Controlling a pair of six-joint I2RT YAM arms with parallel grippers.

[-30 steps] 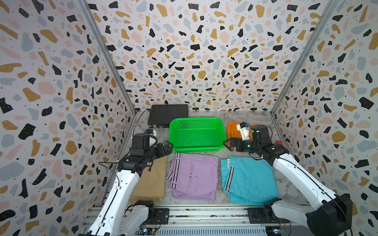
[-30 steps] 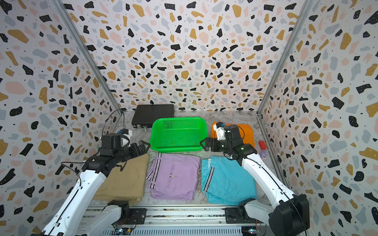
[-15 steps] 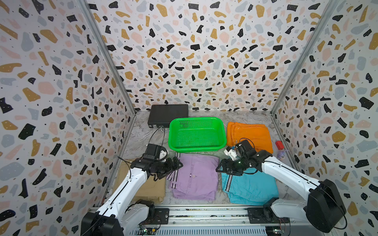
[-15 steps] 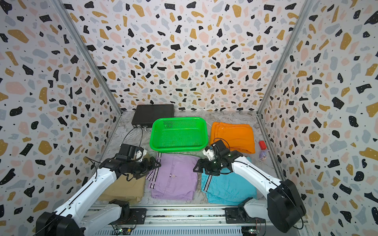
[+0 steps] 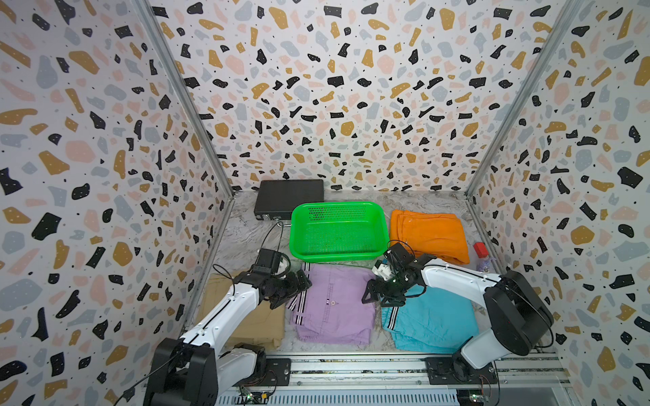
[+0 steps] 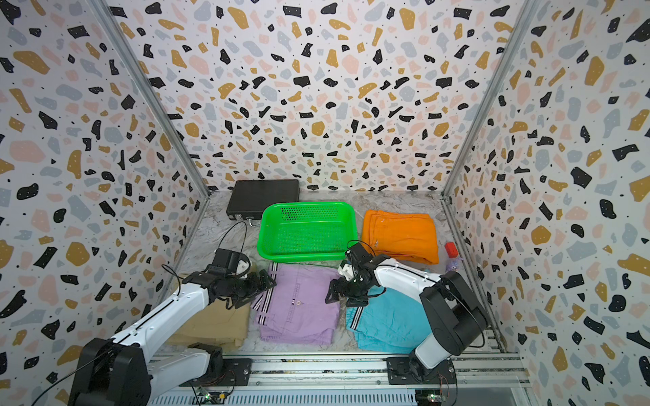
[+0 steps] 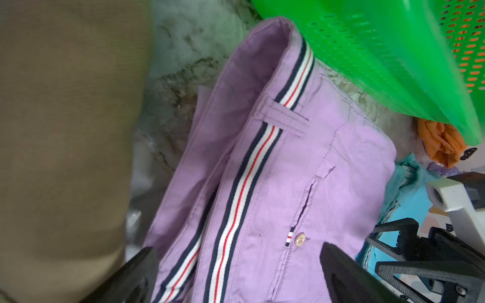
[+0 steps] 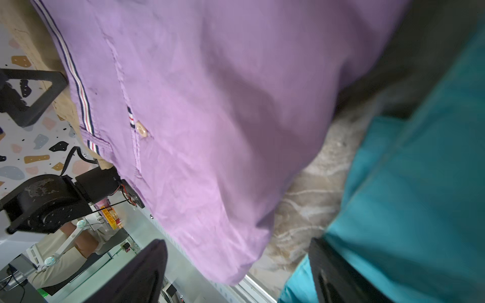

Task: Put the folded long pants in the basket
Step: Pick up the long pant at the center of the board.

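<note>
Showing, in both top views, four folded pants lying flat on the marble-patterned tabletop (image 5: 242, 246), all outside the basket (image 5: 337, 255).

Lining the front edge, from the left corner toward the right: tan pants (image 5: 260, 327), lilac pants (image 5: 337, 309) bearing a striped side seam, turquoise pants (image 5: 439, 323) bearing a like stripe.

Lying near the back right corner: orange pants (image 5: 429, 232), just beside the bright green perforated basket, itself standing at back centre with its front rim just beside the lilac pants.

Sitting against the back edge, behind the basket's left corner: a flat black box (image 5: 288, 200).

Hanging low over the striped left side of the lilac pants: left gripper (image 5: 303, 285), jaws spread wide, one finger (image 7: 131, 275) sitting at the gap beside the tan pants, the other above lilac cloth.

Hanging over the lilac pants' right side: right gripper (image 5: 373, 297), jaws likewise standing apart, one finger (image 8: 336, 275) sitting by the turquoise cloth.

Leaving contact between fingers and fabric undecided.
</note>
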